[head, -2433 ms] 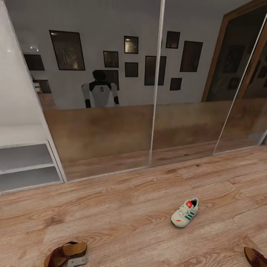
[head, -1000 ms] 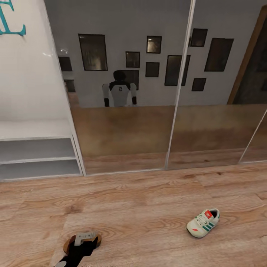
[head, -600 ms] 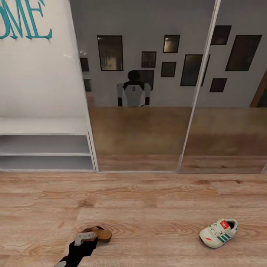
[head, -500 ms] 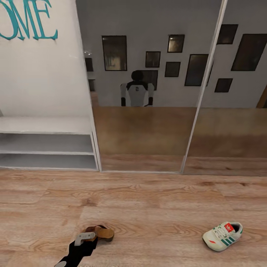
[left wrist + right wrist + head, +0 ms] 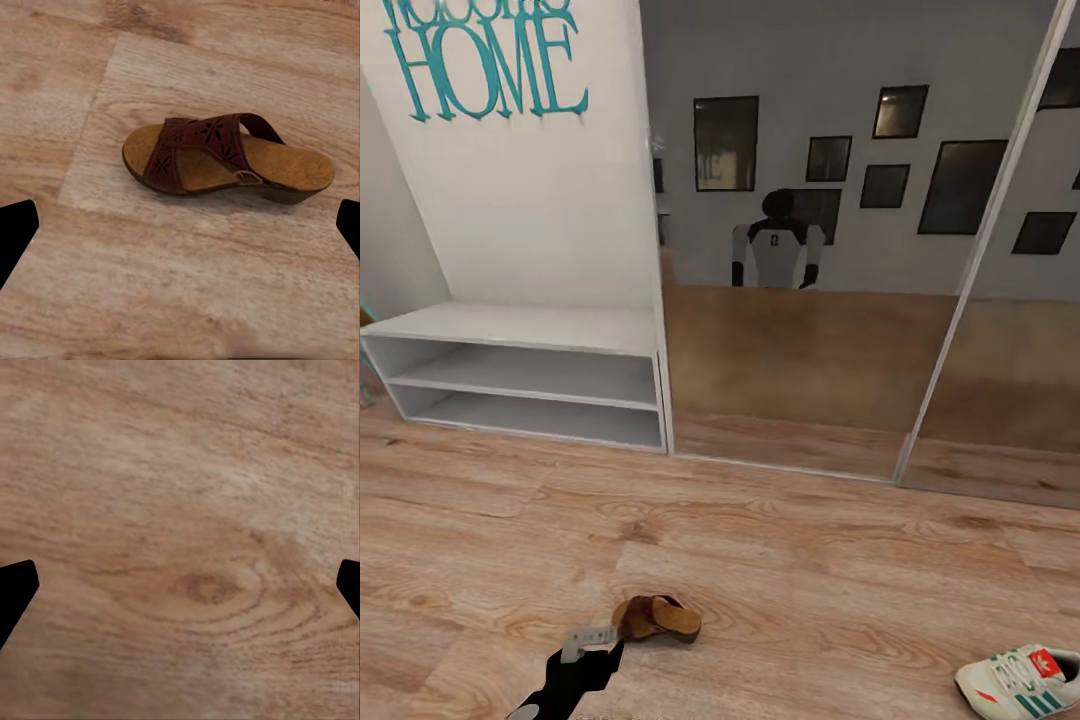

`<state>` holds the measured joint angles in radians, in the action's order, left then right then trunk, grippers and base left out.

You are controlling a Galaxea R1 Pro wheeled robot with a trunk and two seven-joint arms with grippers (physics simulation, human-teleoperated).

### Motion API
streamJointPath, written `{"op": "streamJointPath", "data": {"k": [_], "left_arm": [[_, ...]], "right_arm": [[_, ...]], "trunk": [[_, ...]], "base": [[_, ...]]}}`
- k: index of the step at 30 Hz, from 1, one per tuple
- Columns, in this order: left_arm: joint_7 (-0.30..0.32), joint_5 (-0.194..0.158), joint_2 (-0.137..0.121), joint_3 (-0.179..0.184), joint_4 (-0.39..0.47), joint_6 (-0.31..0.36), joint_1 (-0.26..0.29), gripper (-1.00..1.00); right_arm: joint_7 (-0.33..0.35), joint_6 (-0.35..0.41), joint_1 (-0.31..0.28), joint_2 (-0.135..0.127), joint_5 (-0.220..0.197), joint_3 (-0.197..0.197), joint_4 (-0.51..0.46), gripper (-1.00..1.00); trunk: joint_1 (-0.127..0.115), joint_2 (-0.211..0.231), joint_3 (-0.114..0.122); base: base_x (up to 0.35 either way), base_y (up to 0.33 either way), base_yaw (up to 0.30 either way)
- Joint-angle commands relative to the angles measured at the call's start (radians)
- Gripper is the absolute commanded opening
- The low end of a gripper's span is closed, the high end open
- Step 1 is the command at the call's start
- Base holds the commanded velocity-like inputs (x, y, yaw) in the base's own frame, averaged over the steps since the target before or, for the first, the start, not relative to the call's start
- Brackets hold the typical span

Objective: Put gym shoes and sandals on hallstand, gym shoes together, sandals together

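One brown sandal (image 5: 656, 618) lies on the wood-plank corridor floor (image 5: 790, 580), and the left wrist view shows this sandal (image 5: 225, 156) flat on the planks. My left gripper (image 5: 592, 640) hovers just beside and above it, open; in the wrist view the sandal lies past the left gripper (image 5: 180, 232), with nothing between its fingers. A white gym shoe (image 5: 1022, 680) with teal stripes sits on the floor at the lower right edge. The white hallstand (image 5: 520, 330) stands at the left wall with its bench top and two shelves bare. My right gripper (image 5: 180, 585) is open over bare floor.
Tall mirrored panels (image 5: 800, 300) run to the right of the hallstand and reflect the robot and framed pictures. Teal "HOME" lettering (image 5: 485, 60) hangs above the bench. Open floor lies between the sandal and the hallstand.
The head view has swung left: the hallstand has come fully into view and the gym shoe has slid to the lower right edge. The left gripper stays by the sandal.
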<state>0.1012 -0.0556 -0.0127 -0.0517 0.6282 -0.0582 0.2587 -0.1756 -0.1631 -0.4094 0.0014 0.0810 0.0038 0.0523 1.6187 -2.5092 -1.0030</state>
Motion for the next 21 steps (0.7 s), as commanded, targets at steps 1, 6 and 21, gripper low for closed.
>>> {"op": "streamJointPath", "data": {"k": [1, 6, 21], "left_arm": [[0.008, -0.006, 0.0, -0.003, -0.001, -0.002, 0.001, 1.0], [0.008, -0.006, 0.0, -0.003, -0.001, -0.002, 0.001, 1.0], [0.008, -0.006, 0.0, -0.003, -0.001, -0.001, 0.001, 1.0]], "right_arm": [[-0.005, -0.006, -0.002, 0.0, 0.009, 0.0, 0.004, 1.0], [-0.005, -0.006, -0.002, 0.0, 0.008, 0.0, 0.004, 1.0], [-0.005, -0.006, -0.002, 0.0, 0.008, -0.001, 0.004, 1.0]], "trunk": [[0.0, 0.0, -0.001], [0.0, 0.0, -0.001], [0.0, 0.0, -0.001]], "base": [[0.0, 0.0, 0.3], [0.0, 0.0, 0.3], [0.0, 0.0, 0.3]]}}
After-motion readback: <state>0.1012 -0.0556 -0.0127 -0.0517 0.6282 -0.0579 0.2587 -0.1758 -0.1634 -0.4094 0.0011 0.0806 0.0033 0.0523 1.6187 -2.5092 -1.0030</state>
